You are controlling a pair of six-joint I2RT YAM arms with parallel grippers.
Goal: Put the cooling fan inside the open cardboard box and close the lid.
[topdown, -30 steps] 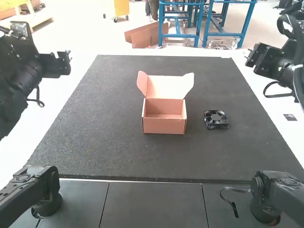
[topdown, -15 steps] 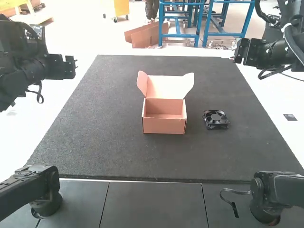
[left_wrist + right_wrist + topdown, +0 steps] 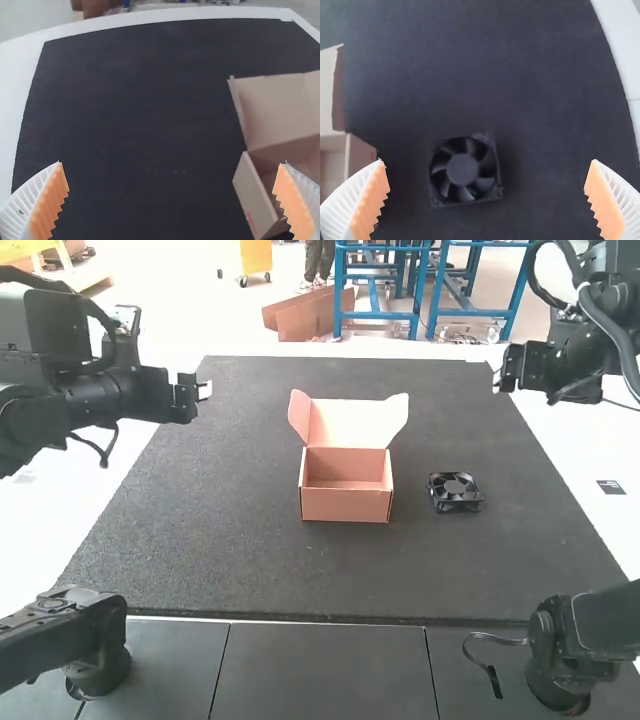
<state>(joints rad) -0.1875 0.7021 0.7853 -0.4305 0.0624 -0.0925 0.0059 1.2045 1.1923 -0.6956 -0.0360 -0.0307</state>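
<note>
- Step in hand, as judged: approach for the pick. Nothing is gripped yet, the fan (image 3: 455, 491) is not yet in the box (image 3: 345, 504), and the lid (image 3: 350, 423) is still up.
- Next move, as judged: the right gripper (image 3: 486, 163) must be lowered over the fan and closed across two opposite sides of the frame. The frame lies low on the mat (image 3: 200, 520), so the fingertips must be brought almost down to the mat itself.
- Left gripper (image 3: 194, 392): held above the mat's left part, well apart from the box and pointed toward it. Its ribbed fingers (image 3: 47, 200) are spread wide with nothing between them.
- Box: set mid-mat, open, tan cardboard. The lid stands upright at the far side with a side flap at each end. What is seen of the inside looks bare.
- Fan: lies flat on the mat just beside the box's right wall, not touching it. It is black, with a square frame, a round hub, curved blades and a thin profile. It looks rigid and light.
- Right gripper: held high over the mat's far right corner, the fan seen between its fingers. The orange-padded fingers (image 3: 366, 202) are spread wide and hold nothing.
</note>
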